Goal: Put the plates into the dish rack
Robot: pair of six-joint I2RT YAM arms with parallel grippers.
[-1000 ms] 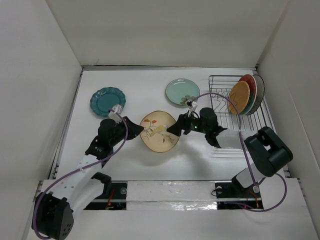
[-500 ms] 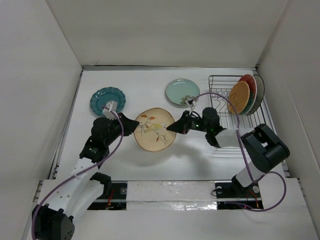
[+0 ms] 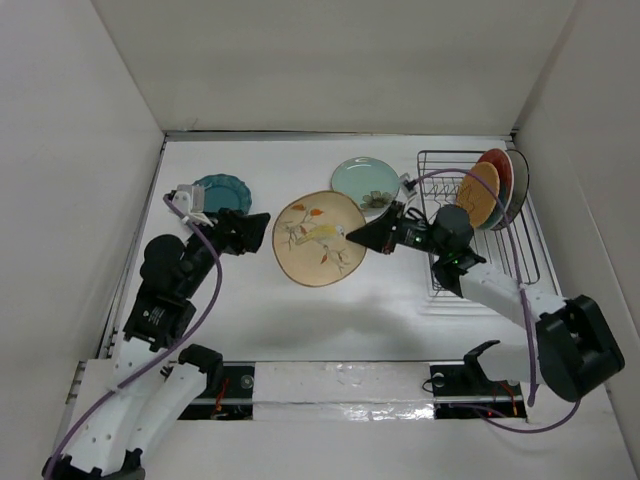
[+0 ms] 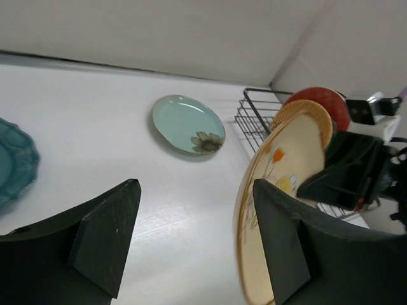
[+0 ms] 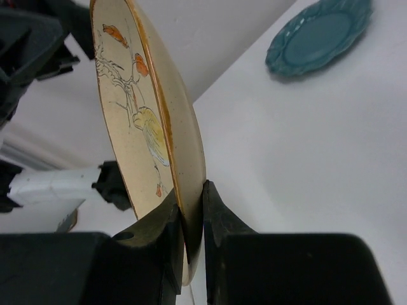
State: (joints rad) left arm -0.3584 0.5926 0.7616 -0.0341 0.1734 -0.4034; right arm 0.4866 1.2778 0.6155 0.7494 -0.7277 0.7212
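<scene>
The right gripper (image 3: 358,236) has its fingers (image 5: 217,219) pinching the rim of the tan floral plate (image 3: 315,240), which is held up on edge over the middle of the white surface (image 3: 300,320), its painted face turned toward the top external camera. The left gripper (image 3: 264,225) sits just beside the plate's opposite rim with its fingers (image 4: 105,232) spread; whether one touches the rim I cannot tell. The dish rack (image 3: 500,250) stands by the far right corner, with the orange plate (image 3: 478,195), red plate (image 3: 497,165) and cream plate (image 3: 519,180) upright at its far right end. The mint plate (image 3: 358,180) lies flat near the far edge, between the held plate and the rack. The scalloped teal plate (image 3: 225,190) lies toward the far left corner, partly hidden by the left arm. Plain white walls (image 3: 330,60) enclose three sides.
</scene>
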